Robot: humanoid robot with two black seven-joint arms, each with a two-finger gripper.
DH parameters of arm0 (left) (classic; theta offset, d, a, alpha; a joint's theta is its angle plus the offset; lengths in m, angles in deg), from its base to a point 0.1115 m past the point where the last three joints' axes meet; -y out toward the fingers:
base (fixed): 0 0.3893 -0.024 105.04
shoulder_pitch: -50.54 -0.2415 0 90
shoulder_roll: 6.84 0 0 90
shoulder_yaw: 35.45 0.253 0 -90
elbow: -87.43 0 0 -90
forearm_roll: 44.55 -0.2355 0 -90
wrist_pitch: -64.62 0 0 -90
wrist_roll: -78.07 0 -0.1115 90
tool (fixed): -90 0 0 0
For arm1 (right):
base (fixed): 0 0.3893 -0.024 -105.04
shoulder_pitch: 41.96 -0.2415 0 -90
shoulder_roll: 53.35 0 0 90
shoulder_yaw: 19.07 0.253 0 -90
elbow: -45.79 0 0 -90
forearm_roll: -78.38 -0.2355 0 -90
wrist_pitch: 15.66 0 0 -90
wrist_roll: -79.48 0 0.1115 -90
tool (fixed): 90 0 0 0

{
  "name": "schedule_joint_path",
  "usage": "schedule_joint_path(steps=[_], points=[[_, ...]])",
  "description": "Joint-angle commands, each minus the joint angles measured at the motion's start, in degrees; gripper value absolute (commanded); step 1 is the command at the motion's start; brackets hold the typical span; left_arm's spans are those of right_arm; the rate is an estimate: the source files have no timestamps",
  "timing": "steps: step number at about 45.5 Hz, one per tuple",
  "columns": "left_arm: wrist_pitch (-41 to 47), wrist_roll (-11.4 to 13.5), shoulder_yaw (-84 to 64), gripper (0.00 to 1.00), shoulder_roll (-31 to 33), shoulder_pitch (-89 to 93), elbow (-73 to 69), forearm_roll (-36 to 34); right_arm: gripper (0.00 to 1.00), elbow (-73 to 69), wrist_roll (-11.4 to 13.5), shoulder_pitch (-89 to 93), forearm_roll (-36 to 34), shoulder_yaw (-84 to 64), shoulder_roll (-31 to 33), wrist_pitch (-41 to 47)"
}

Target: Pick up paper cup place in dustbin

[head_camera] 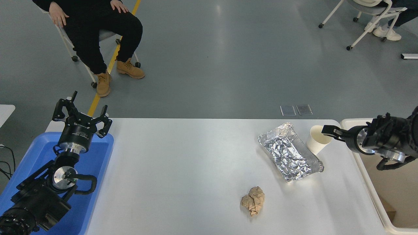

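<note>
The white counter [183,176] is flanked by the beige dustbin [356,123] at its right end and a blue tray [98,156] at its left. The left pincer [81,112] is parked over the tray, fingers apart. The cup [316,142] is seen upright beside the foil tray [289,153], with the right pincer [328,130] at its rim; whether that pincer is apart or together cannot be told.

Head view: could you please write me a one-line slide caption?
Right claw reaches the paper cup beside the foil tray, dustbin alongside; left claw parked over the blue tray.
</note>
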Motion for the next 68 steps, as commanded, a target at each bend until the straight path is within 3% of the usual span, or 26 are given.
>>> schedule_joint_path(steps=[1,21,29,32,37,44,55,68], points=[[0.00,0.00,-0.02,0.99,0.00,0.00,0.00,0.00,0.98,1.91,0.00,3.43,-4.76,0.26,-1.15,-5.62],[0.00,0.00,0.07,0.99,0.00,0.00,0.00,0.00,0.98,2.53,-0.09,7.91,-4.85,4.39,-3.00,-10.37],[0.00,0.00,0.07,0.99,0.00,0.00,0.00,0.00,0.88,2.53,-0.09,8.61,-3.80,4.39,-3.79,-11.95],[0.00,0.00,0.07,0.99,0.00,0.00,0.00,0.00,0.76,2.70,-0.17,8.79,-3.44,4.39,-3.97,-12.22],[0.00,0.00,0.07,0.99,0.00,0.00,0.00,0.00,0.32,2.79,-0.52,8.79,-3.36,4.04,-4.23,-12.22],[0.00,0.00,0.07,0.99,0.00,0.00,0.00,0.00,0.00,2.71,-0.88,8.79,-3.01,4.04,-4.32,-12.22],[0.00,0.00,0.07,0.99,0.00,0.00,0.00,0.00,0.00,2.53,-2.46,8.18,-1.25,3.77,-4.85,-12.31],[0.00,0.00,0.07,0.99,0.00,0.00,0.00,0.00,0.00,2.18,-2.55,7.74,-1.33,2.98,-4.85,-13.45]])
